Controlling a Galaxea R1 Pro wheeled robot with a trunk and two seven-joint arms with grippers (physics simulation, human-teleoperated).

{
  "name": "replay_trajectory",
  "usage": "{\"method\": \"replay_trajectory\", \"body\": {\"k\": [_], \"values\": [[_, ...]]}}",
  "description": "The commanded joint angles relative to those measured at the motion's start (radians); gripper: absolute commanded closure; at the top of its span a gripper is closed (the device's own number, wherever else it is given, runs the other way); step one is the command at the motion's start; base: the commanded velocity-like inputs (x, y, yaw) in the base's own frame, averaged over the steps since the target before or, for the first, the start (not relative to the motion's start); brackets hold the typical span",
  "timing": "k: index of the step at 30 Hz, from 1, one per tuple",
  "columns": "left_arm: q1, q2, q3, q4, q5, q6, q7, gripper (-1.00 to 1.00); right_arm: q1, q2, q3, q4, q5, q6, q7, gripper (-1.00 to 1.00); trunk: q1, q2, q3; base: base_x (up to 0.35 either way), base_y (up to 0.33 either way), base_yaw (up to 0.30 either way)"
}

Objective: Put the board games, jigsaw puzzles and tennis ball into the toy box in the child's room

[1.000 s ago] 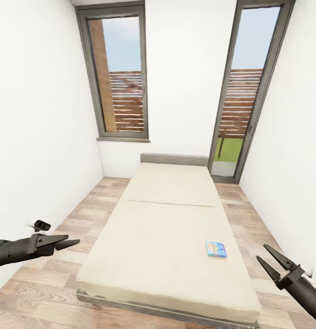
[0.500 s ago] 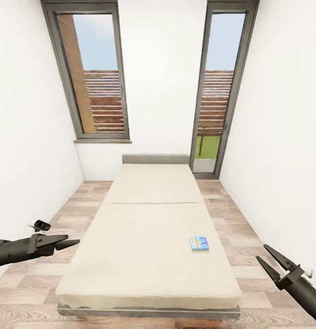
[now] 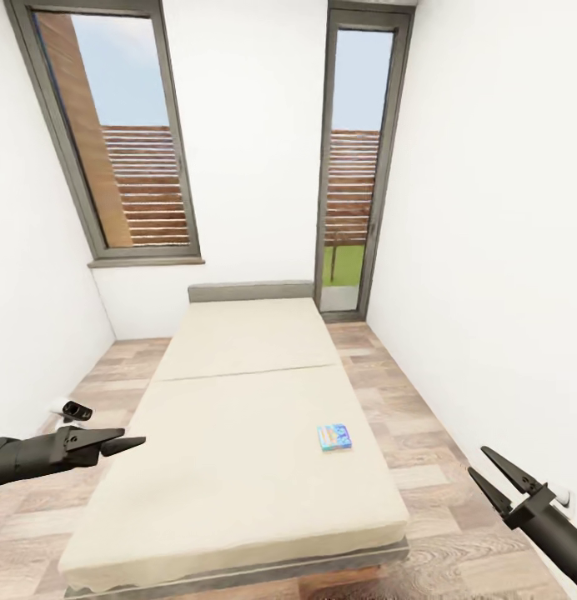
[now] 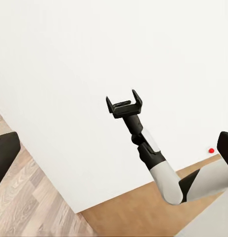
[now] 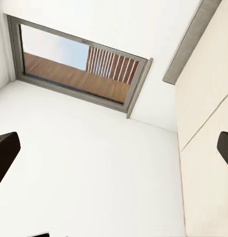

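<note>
Now both arms low, flanking long beige bed (image 3: 238, 433); left gripper (image 3: 126, 442) fingers spread, right gripper (image 3: 493, 472) fingers spread, both empty; blue-and-orange board game box (image 3: 334, 437) on mattress nearer right gripper.

Two tall grey-framed windows (image 3: 126, 142) (image 3: 355, 167) look out on a slatted wooden fence (image 3: 147, 183) and blue sky, plus a small black gadget (image 3: 76, 410) on the robot's left arm.
</note>
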Motion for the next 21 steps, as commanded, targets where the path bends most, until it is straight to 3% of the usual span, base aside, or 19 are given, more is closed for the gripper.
{"method": "replay_trajectory", "body": {"k": [1,21], "values": [[0.0,0.0,-0.001,0.0,0.0,0.011,-0.003,-1.0,0.0,0.0,-0.001,0.001,-0.002,0.005,0.001,-1.0,0.001,-0.002,-0.002,0.0,0.0,-0.277],[-0.001,0.0,-0.001,0.001,0.0,0.01,-0.003,-1.0,0.0,0.0,0.001,0.015,-0.002,0.004,0.001,-1.0,0.001,-0.002,-0.002,0.0,0.0,-0.277]]}}
